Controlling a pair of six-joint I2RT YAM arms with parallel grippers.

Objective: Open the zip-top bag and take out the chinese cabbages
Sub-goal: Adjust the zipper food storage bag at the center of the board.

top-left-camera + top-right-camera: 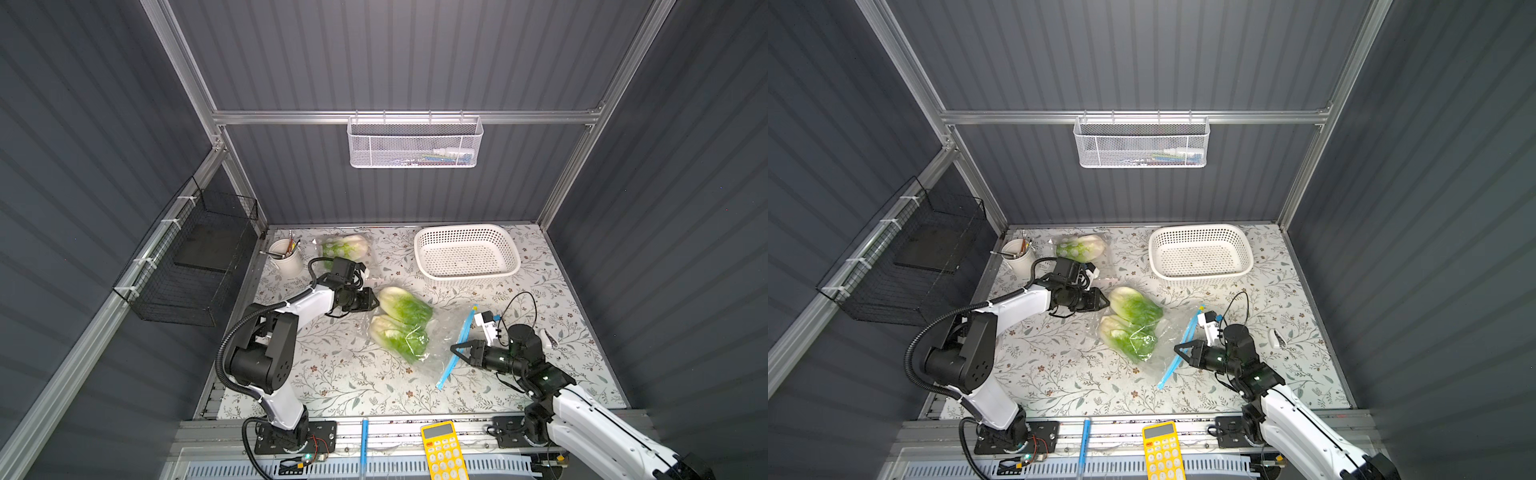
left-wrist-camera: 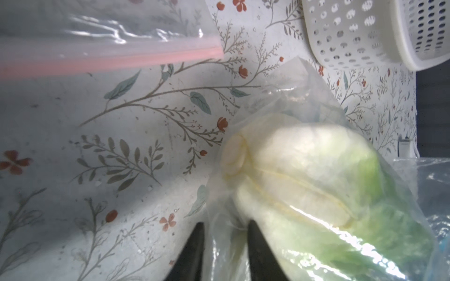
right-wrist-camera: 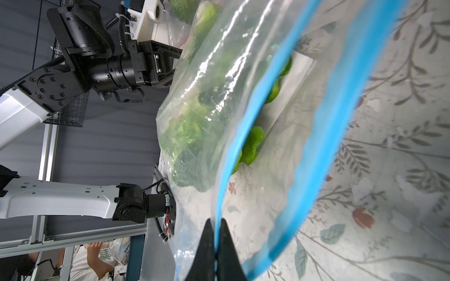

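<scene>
A floral-print table (image 1: 332, 374) fills the lower middle of both top views, boxed in by grey ribbed walls (image 1: 395, 62). At centre, two chinese cabbages (image 1: 405, 309) lie inside the zip-top bag (image 1: 444, 332). The right pincer (image 1: 457, 348) is clamped on the bag's blue zip strip (image 1: 448, 372). The left pincer (image 2: 225, 233) flanks the bag's bunched opposite end, but I cannot tell whether it grips. A white basket (image 1: 419, 249) sits at upper right.
</scene>
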